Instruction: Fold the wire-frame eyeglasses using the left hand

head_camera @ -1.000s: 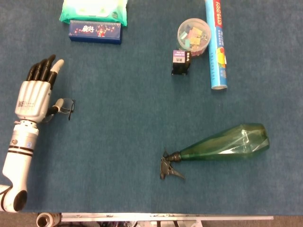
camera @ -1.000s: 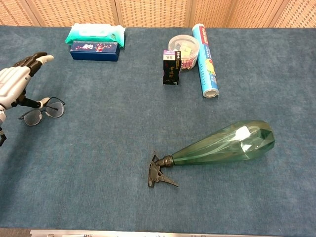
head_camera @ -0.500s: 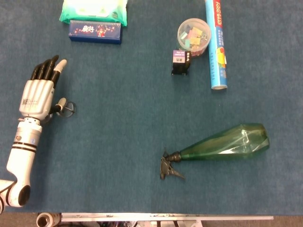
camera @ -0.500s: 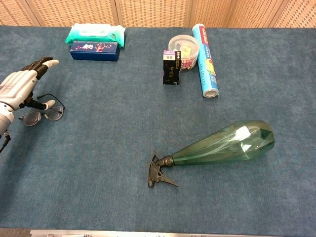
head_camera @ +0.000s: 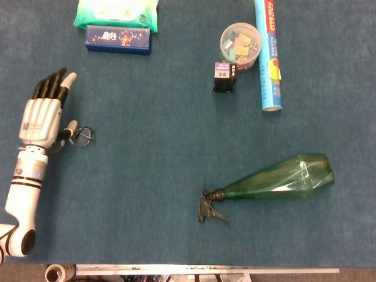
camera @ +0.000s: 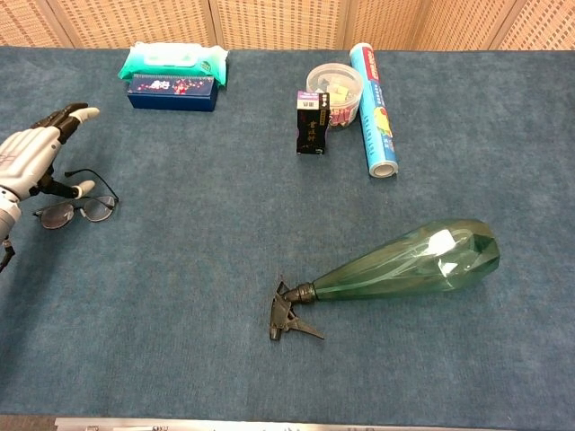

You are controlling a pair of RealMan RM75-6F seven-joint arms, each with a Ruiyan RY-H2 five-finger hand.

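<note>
The wire-frame eyeglasses lie on the blue table at the far left, lenses side by side; in the head view the eyeglasses show partly beside the thumb. My left hand hovers just left of them, palm down, fingers stretched forward and close together, holding nothing. In the chest view the left hand sits above and behind the frame, its thumb tip close to one thin temple arm; whether it touches I cannot tell. My right hand appears in neither view.
A green spray bottle lies on its side at the front right. At the back stand a wipes pack, a blue box, a small black box, a tub of clips and a food-wrap roll.
My left hand went a little right and forward, then drew back left. The thumb has come off the frame, and the glasses have shifted only slightly.
</note>
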